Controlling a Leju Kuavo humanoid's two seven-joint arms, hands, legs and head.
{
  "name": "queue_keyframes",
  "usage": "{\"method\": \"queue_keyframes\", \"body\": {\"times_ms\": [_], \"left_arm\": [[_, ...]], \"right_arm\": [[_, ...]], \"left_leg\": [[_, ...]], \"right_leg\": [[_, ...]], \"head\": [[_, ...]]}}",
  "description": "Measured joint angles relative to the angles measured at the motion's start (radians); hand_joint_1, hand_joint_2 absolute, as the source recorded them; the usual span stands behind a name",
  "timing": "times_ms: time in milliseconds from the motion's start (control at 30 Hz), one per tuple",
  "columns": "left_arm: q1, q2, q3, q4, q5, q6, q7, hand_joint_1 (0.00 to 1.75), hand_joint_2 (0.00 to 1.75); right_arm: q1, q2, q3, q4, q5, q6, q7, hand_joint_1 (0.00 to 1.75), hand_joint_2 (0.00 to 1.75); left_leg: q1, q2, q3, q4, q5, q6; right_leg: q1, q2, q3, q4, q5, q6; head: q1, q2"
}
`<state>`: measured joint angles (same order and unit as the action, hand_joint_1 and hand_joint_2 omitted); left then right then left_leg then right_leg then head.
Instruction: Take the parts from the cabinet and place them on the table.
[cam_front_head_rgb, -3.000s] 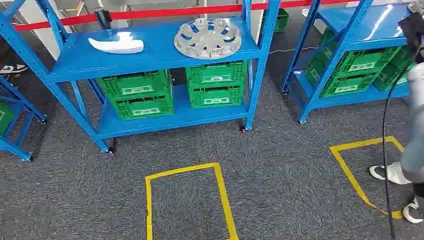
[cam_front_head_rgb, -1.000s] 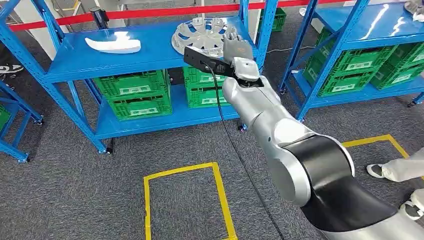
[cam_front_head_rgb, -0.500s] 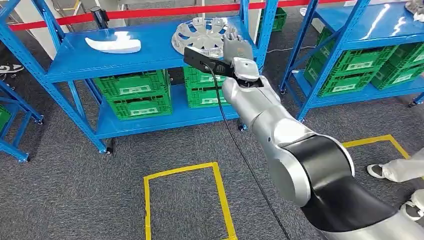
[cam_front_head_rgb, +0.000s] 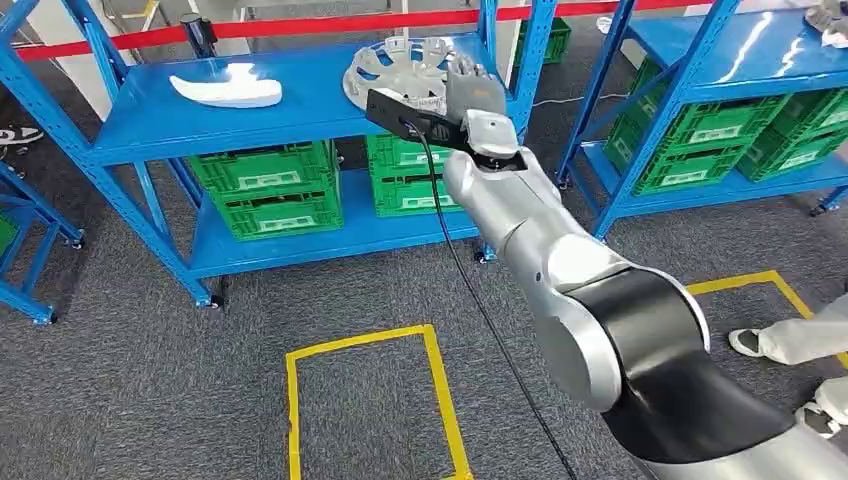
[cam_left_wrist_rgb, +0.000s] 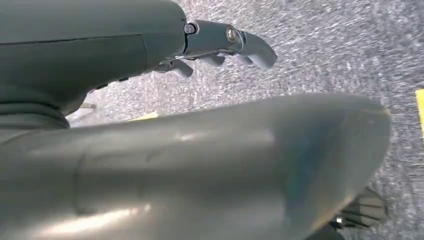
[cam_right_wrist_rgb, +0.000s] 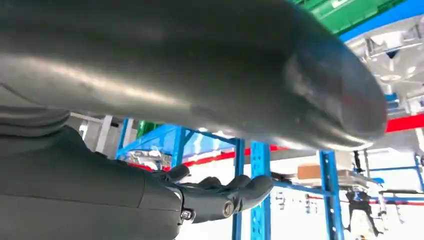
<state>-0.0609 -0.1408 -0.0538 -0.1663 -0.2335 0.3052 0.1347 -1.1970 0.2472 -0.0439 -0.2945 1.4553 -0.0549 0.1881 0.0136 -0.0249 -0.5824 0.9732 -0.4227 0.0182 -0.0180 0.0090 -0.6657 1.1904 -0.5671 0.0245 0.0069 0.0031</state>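
Head view: right hand (cam_front_head_rgb: 472, 88), fingers apart and holding nothing, is reaching at the wheel cover (cam_front_head_rgb: 400, 66) lying flat just beyond its fingertips.

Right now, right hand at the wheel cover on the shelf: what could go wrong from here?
1. The right hand is only at the near rim of the wheel cover; a one-sided grasp may let it tilt or slip.
2. The blue upright stands right beside the hand; lifting out could clip it.
3. The wrist cable hangs loose along the arm and might snag the shelf edge.
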Motion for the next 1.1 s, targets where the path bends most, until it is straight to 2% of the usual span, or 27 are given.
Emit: {"method": "queue_keyframes", "body": {"times_ms": [33, 67, 100, 133, 200, 233, 267, 333, 400, 433, 467, 533, 567, 600, 633, 700, 733, 767, 800, 867, 900, 933, 967, 1033, 1067, 1100], "left_arm": [[0.000, 0.000, 0.000, 0.000, -0.001, 0.000, -0.002, 0.00, 0.00], [0.001, 0.000, 0.000, 0.000, -0.002, 0.000, -0.002, 0.00, 0.00], [0.002, 0.000, 0.000, 0.000, -0.005, -0.002, -0.003, 0.00, 0.00], [0.003, 0.000, 0.000, 0.000, -0.009, -0.003, -0.005, 0.00, 0.00], [0.002, 0.000, 0.000, 0.000, -0.011, -0.005, -0.005, 0.00, 0.00], [0.002, 0.003, 0.000, 0.000, -0.014, -0.005, -0.005, 0.00, 0.00], [0.000, 0.003, -0.002, 0.000, -0.019, -0.007, -0.005, 0.00, 0.00], [0.000, 0.003, -0.007, 0.000, -0.020, -0.008, -0.005, 0.00, 0.00], [0.001, 0.004, -0.008, 0.000, -0.021, -0.008, -0.001, 0.00, 0.00], [0.000, 0.004, -0.008, 0.000, -0.022, -0.008, -0.001, 0.00, 0.00], [-0.002, 0.004, -0.008, 0.000, -0.022, -0.008, -0.001, 0.00, 0.00], [-0.003, 0.004, -0.008, 0.000, -0.022, -0.008, -0.001, 0.00, 0.00], [-0.003, 0.004, -0.008, 0.000, -0.022, -0.008, -0.001, 0.00, 0.00], [0.000, 0.004, -0.008, 0.000, -0.022, -0.008, 0.000, 0.00, 0.00], [0.000, 0.004, -0.008, 0.000, -0.022, -0.008, 0.000, 0.00, 0.00], [0.000, 0.004, -0.008, 0.000, -0.022, -0.008, 0.000, 0.00, 0.00], [0.000, 0.005, -0.008, 0.000, -0.023, -0.008, 0.000, 0.00, 0.00], [-0.001, 0.007, -0.008, 0.001, -0.023, -0.008, 0.000, 0.00, 0.00], [-0.006, 0.007, -0.008, 0.000, -0.024, -0.008, 0.000, 0.00, 0.00], [-0.005, 0.006, -0.008, 0.000, -0.024, -0.008, 0.003, 0.00, 0.00], [-0.005, 0.006, -0.008, 0.000, -0.024, -0.008, 0.004, 0.00, 0.00], [-0.004, 0.006, -0.008, 0.000, -0.025, -0.008, 0.006, 0.00, 0.00], [-0.005, 0.007, -0.008, 0.000, -0.025, -0.008, 0.006, 0.00, 0.00], [-0.008, 0.006, -0.008, 0.000, -0.024, -0.008, 0.007, 0.00, 0.00], [-0.008, 0.005, -0.008, 0.000, -0.024, -0.008, 0.007, 0.00, 0.00], [-0.006, 0.005, -0.008, 0.000, -0.024, -0.008, 0.007, 0.00, 0.00]], "right_arm": [[0.006, -0.002, 0.000, 0.000, 0.000, 0.002, 0.000, 0.00, 0.00], [0.013, -0.007, 0.000, 0.000, -0.001, 0.004, 0.001, 0.00, 0.00], [0.018, -0.010, 0.000, 0.000, -0.002, 0.005, 0.001, 0.00, 0.00], [0.019, -0.012, 0.000, 0.000, -0.002, 0.006, 0.001, 0.00, 0.00], [0.016, -0.019, 0.000, 0.000, -0.002, 0.007, 0.001, 0.00, 0.00], [0.015, -0.026, 0.000, 0.000, -0.002, 0.007, 0.001, 0.00, 0.00], [0.015, -0.024, 0.000, 0.000, -0.002, 0.008, 0.000, 0.00, 0.00], [0.017, -0.032, 0.000, 0.000, -0.002, 0.008, 0.002, 0.00, 0.00], [0.016, -0.032, 0.000, 0.000, -0.002, 0.008, 0.002, 0.00, 0.00], [0.014, -0.032, 0.000, 0.000, -0.002, 0.008, 0.001, 0.00, 0.00], [0.013, -0.032, 0.000, 0.000, -0.002, 0.008, 0.001, 0.00, 0.00], [0.016, -0.033, 0.000, 0.000, -0.002, 0.009, 0.001, 0.00, 0.00], [0.019, -0.034, 0.000, 0.000, -0.002, 0.009, 0.001, 0.00, 0.00], [0.022, -0.034, 0.000, 0.000, -0.002, 0.009, 0.001, 0.00, 0.00], [0.023, -0.034, 0.000, 0.000, -0.002, 0.009, 0.001, 0.00, 0.00], [0.022, -0.034, 0.000, 0.000, -0.002, 0.009, 0.001, 0.00, 0.00], [0.022, -0.034, 0.000, 0.000, -0.002, 0.009, 0.001, 0.00, 0.00], [0.021, -0.034, 0.000, 0.000, -0.002, 0.010, 0.001, 0.00, 0.00], [0.021, -0.035, 0.000, 0.000, -0.002, 0.010, 0.002, 0.00, 0.00], [0.024, -0.035, 0.000, 0.000, -0.002, 0.011, 0.002, 0.00, 0.00], [0.023, -0.035, 0.000, -0.001, -0.001, 0.011, 0.002, 0.00, 0.00], [0.022, -0.037, 0.000, -0.003, 0.002, 0.011, 0.001, 0.00, 0.00], [0.019, -0.039, 0.000, -0.003, 0.008, 0.012, 0.000, 0.00, 0.00], [0.024, -0.039, 0.002, -0.003, 0.011, 0.015, -0.004, 0.00, 0.00], [0.032, -0.039, 0.004, -0.002, 0.015, 0.018, -0.007, 0.00, 0.00], [0.037, -0.039, 0.007, -0.002, 0.019, 0.019, -0.007, 0.00, 0.00]], "left_leg": [[0.001, 0.001, 0.000, 0.000, -0.002, -0.002], [0.003, 0.000, 0.000, 0.003, -0.005, -0.005], [0.007, -0.001, 0.000, 0.007, -0.008, -0.011], [0.013, -0.002, 0.000, 0.014, -0.014, -0.019], [0.023, -0.003, -0.003, 0.039, -0.032, -0.037], [0.021, -0.005, -0.009, 0.046, -0.041, -0.050], [0.017, -0.006, -0.013, 0.057, -0.046, -0.059], [0.020, -0.009, -0.009, 0.047, -0.043, -0.069], [0.024, -0.005, -0.011, 0.050, -0.050, -0.081], [0.022, 0.011, -0.026, 0.087, -0.067, -0.080], [0.020, 0.016, -0.059, 0.151, -0.094, -0.080], [0.018, 0.019, -0.150, 0.311, -0.150, -0.079], [0.017, 0.019, -0.184, 0.363, -0.156, -0.076], [0.015, 0.019, -0.195, 0.360, -0.133, -0.070], [0.011, 0.019, -0.180, 0.314, -0.094, -0.065], [0.002, 0.020, -0.102, 0.138, 0.012, -0.045], [-0.005, 0.024, -0.076, 0.093, 0.008, -0.035], [-0.010, 0.025, -0.065, 0.076, 0.006, -0.033], [-0.012, 0.025, -0.059, 0.069, -0.005, -0.031], [-0.015, 0.020, -0.061, 0.067, -0.009, -0.024], [-0.002, 0.020, -0.049, 0.050, -0.006, -0.019], [-0.003, 0.021, -0.040, 0.042, -0.006, -0.016], [-0.002, 0.021, -0.037, 0.040, -0.009, -0.008], [-0.003, 0.020, -0.033, 0.042, -0.017, 0.000], [-0.003, 0.020, -0.030, 0.043, -0.022, 0.001], [-0.003, 0.018, -0.026, 0.045, -0.026, 0.000]], "right_leg": [[-0.003, 0.000, -0.042, 0.074, -0.025, 0.004], [-0.007, -0.001, -0.067, 0.111, -0.026, 0.008], [-0.010, -0.001, -0.065, 0.092, 0.001, 0.012], [-0.014, -0.003, -0.040, 0.033, 0.042, 0.016], [-0.025, -0.004, 0.044, -0.140, 0.124, 0.027], [-0.018, 0.006, 0.047, -0.145, 0.096, 0.025], [-0.017, 0.011, 0.049, -0.148, 0.101, 0.001], [-0.009, 0.009, 0.045, -0.141, 0.095, -0.016], [-0.016, 0.007, 0.051, -0.145, 0.097, -0.033], [-0.016, 0.007, 0.055, -0.145, 0.093, -0.040], [-0.014, 0.006, 0.058, -0.145, 0.091, -0.044], [-0.007, 0.003, 0.062, -0.145, 0.085, -0.053], [-0.004, 0.002, 0.064, -0.145, 0.082, -0.055], [0.000, 0.002, 0.071, -0.145, 0.076, -0.057], [0.003, 0.002, 0.077, -0.144, 0.072, -0.057], [0.005, 0.002, 0.098, -0.145, 0.058, -0.056], [0.005, -0.001, 0.105, -0.149, 0.052, -0.053], [0.011, 0.000, 0.104, -0.147, 0.049, -0.047], [0.009, -0.001, 0.101, -0.149, 0.050, -0.041], [0.006, -0.005, 0.108, -0.162, 0.049, -0.030], [0.011, -0.005, 0.111, -0.163, 0.042, -0.023], [0.009, -0.005, 0.105, -0.142, 0.034, -0.019], [0.008, -0.005, 0.075, -0.091, 0.013, -0.015], [0.007, -0.005, -0.022, 0.071, -0.048, -0.008], [0.007, -0.005, -0.069, 0.140, -0.060, -0.005], [0.007, -0.005, -0.089, 0.152, -0.043, -0.005]], "head": [[0.000, 0.000], [0.001, 0.000], [0.000, 0.000], [0.000, 0.000], [0.001, 0.000], [0.001, 0.000], [0.001, 0.000], [-0.001, 0.000], [-0.002, 0.000], [-0.004, 0.000], [-0.006, 0.000], [-0.006, 0.000], [-0.006, 0.000], [-0.006, 0.000], [-0.006, 0.000], [-0.006, 0.000], [-0.005, 0.000], [-0.006, 0.000], [-0.006, 0.000], [-0.006, 0.000], [-0.005, 0.000], [-0.004, 0.000], [-0.002, 0.000], [-0.002, 0.000], [-0.002, 0.000], [-0.002, 0.000]]}}
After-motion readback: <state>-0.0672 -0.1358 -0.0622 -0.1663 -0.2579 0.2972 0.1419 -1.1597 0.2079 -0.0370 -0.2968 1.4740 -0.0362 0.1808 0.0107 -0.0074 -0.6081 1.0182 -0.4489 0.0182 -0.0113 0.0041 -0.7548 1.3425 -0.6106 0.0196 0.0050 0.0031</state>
